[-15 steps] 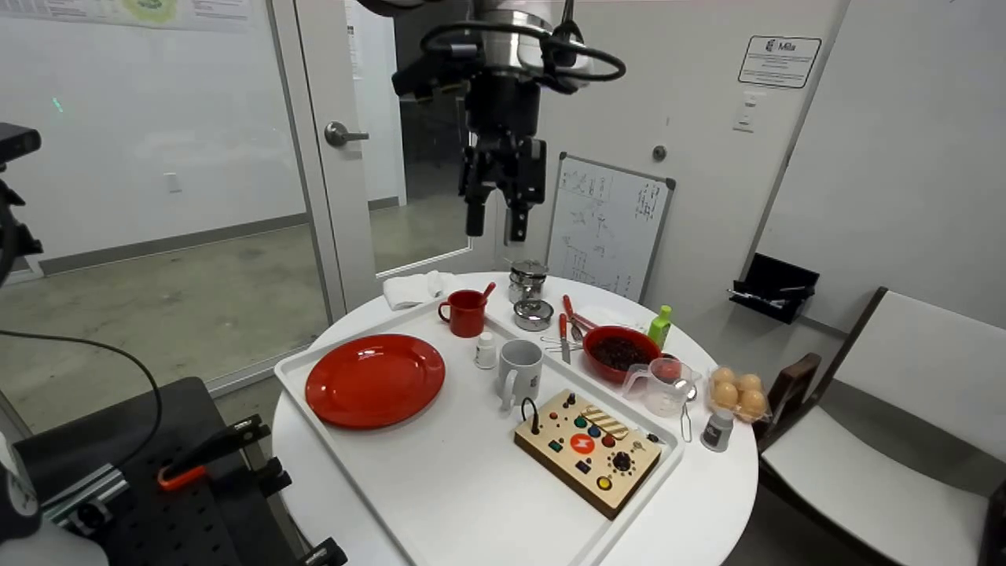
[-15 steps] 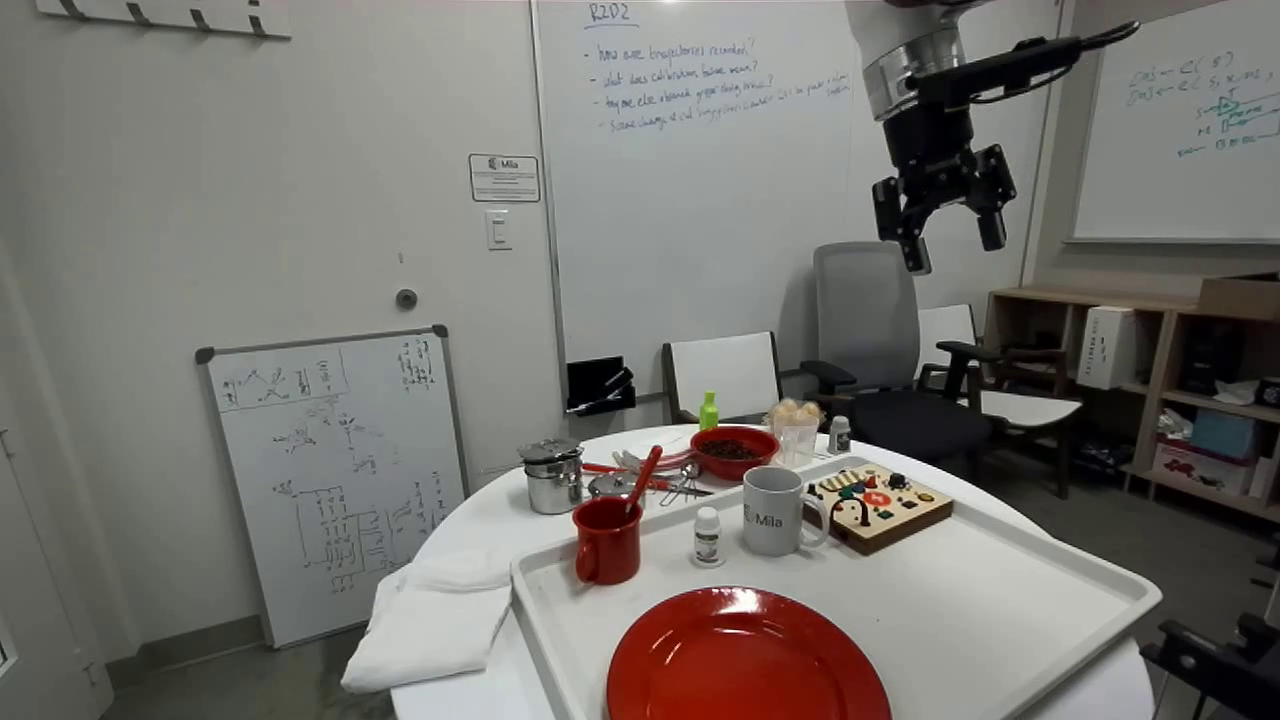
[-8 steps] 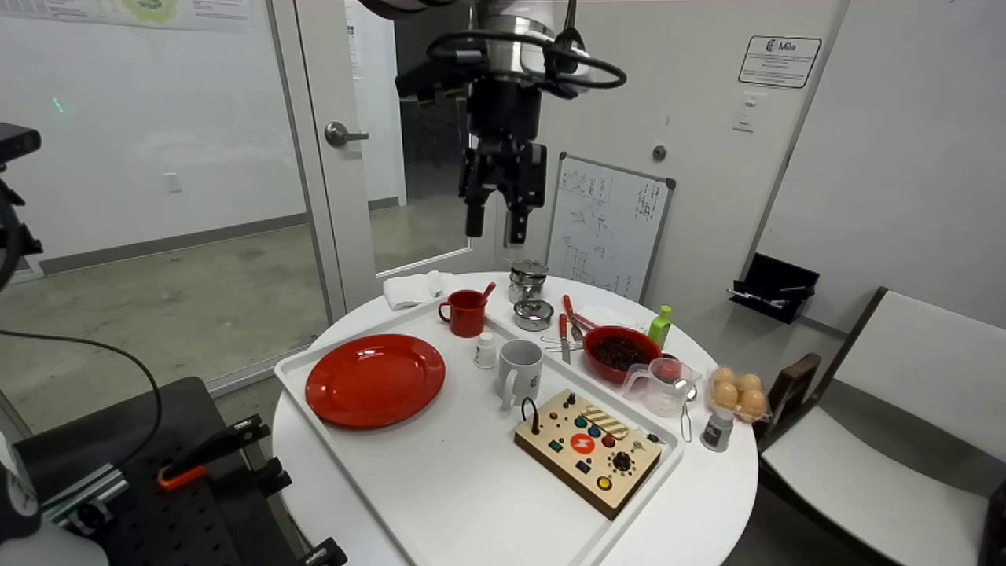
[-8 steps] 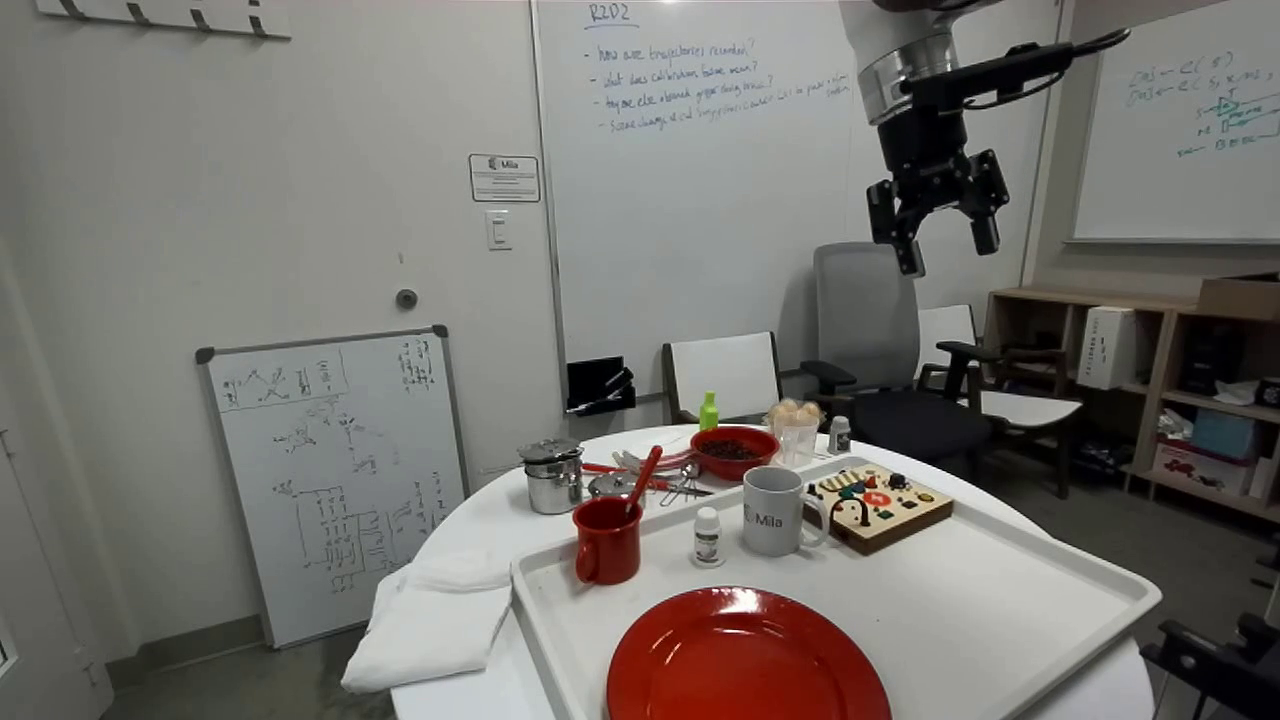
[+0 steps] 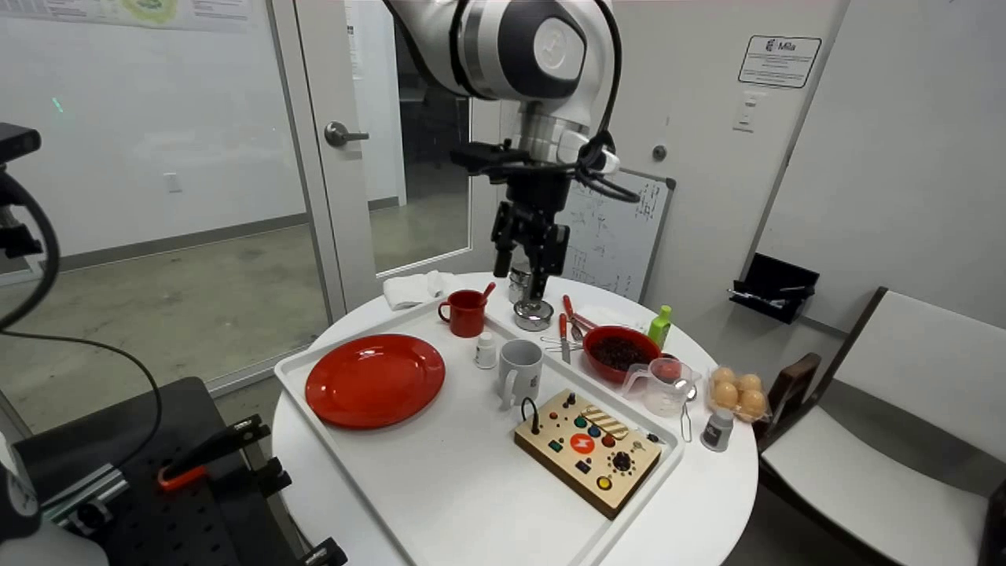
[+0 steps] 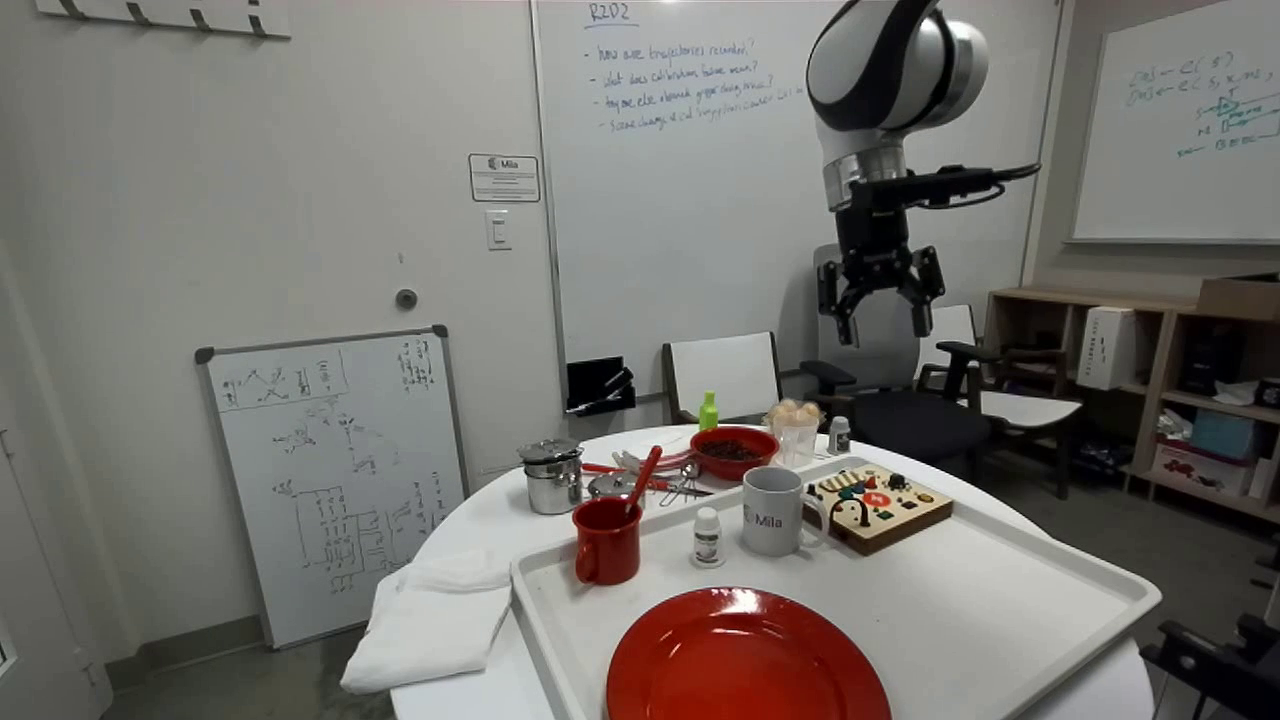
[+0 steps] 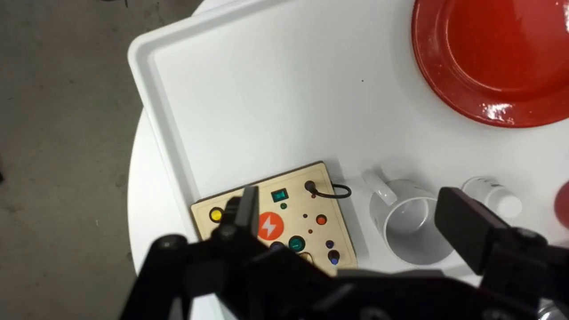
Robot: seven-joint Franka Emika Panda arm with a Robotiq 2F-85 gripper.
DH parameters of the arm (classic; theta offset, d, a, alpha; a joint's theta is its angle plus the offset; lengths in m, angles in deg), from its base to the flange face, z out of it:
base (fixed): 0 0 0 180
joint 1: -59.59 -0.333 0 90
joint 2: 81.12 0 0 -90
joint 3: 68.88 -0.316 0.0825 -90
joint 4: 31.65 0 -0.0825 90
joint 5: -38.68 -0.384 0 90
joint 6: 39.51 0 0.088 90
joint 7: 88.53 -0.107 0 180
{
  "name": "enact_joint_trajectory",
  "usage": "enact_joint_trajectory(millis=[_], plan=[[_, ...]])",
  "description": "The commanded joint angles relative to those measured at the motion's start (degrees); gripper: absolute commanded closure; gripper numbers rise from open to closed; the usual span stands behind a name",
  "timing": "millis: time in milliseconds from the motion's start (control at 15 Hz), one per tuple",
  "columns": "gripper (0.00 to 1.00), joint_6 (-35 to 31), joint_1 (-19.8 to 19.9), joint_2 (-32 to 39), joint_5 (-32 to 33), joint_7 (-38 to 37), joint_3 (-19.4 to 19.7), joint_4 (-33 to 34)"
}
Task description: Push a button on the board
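Observation:
The tan board [image 5: 585,456] lies on the white tray, with a black cable, a red lightning logo, a black knob [image 5: 622,461] and coloured buttons. It also shows in an exterior view [image 6: 885,515], behind the grey mug. A yellow button [image 7: 216,215], a green button [image 7: 297,243] and an orange button [image 7: 321,219] show in the wrist view. My gripper [image 5: 519,278] is wide open and empty, in the air well above the tray, apart from everything. In the wrist view my gripper [image 7: 349,209] spans board and mug; its left finger and body hide part of the board.
The grey mug [image 5: 521,369] stands close beside the board, a white bottle [image 5: 486,350] beside it. A red plate [image 5: 376,381] and a red mug [image 6: 607,540] are farther along. A red bowl [image 5: 621,350] and a clear measuring cup [image 5: 664,389] stand past the tray's raised rim [image 5: 346,479].
My gripper has come down a good way, moving right in an exterior view and left where the whiteboard writing shows. It stays open. The board and the tabletop things have not moved.

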Motion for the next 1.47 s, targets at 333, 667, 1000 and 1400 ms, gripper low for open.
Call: enact_joint_trajectory(millis=[333, 667, 1000, 1400], plan=[[0.42, 1.12, -0.04, 19.38, -8.34, 1.34, 1.85, 18.03], [0.8, 1.41, 0.2, 22.29, -9.99, 0.29, 2.73, 21.74], [0.86, -0.44, -0.66, 21.42, -8.86, 0.5, 3.39, 19.12], [0.89, -0.73, -0.55, 23.81, -9.56, -0.74, 3.58, 21.54]])
